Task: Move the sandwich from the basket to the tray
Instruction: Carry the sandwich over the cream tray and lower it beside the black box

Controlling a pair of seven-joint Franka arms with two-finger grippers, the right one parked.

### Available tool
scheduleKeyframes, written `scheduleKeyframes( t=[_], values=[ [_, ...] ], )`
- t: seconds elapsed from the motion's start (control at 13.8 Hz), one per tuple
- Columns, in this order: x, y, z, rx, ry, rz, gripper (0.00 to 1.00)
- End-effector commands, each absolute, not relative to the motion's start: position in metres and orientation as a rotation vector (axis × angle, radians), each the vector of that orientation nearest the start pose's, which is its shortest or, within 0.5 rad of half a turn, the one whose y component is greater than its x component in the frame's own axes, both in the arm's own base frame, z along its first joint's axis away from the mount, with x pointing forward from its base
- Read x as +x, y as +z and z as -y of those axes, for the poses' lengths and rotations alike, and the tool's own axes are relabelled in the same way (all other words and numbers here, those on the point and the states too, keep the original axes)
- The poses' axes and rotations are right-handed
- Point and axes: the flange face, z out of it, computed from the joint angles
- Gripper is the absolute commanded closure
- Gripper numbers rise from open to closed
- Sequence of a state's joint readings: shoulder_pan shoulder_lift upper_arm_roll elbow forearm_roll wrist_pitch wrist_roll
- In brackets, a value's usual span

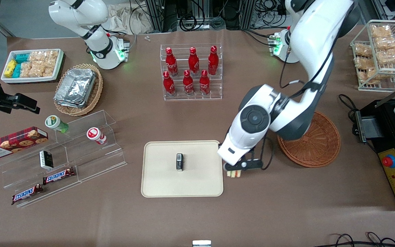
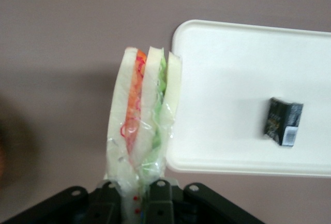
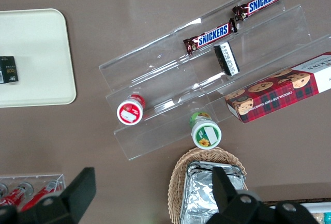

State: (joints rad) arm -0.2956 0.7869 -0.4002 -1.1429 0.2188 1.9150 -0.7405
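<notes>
While Snickers bars [image 1: 59,176] lie apart, jaws [image 1: 236,170] (closed) grip the sandwich [image 2: 142,118].

My gripper [image 1: 234,170] hangs between the tray [image 1: 156,187] and the basket [image 1: 324,145], just beside the tray's edge, clamped on the sandwich [image 2: 145,115]. The sandwich sits over the table [image 1: 197,219] at the tray's rim (part of it overlaps that rim in the wrist view). A small dark packet [image 1: 179,162] lies on the tray near its middle. The basket sits toward my end of the table.
</notes>
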Motion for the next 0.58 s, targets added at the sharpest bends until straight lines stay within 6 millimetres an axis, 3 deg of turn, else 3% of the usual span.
scheduleKeyframes(
  t=[0.0, 0.15, 0.51],
  values=[
    [0.655, 0.320, 0.419, -3.252, -0.019, 0.199, 1.00],
    [0.656, 0.291, 0.428, -3.283, -0.036, 0.201, 1.00],
    [0.647, 0.248, 0.449, -3.312, -0.050, 0.162, 1.00]
  ],
)
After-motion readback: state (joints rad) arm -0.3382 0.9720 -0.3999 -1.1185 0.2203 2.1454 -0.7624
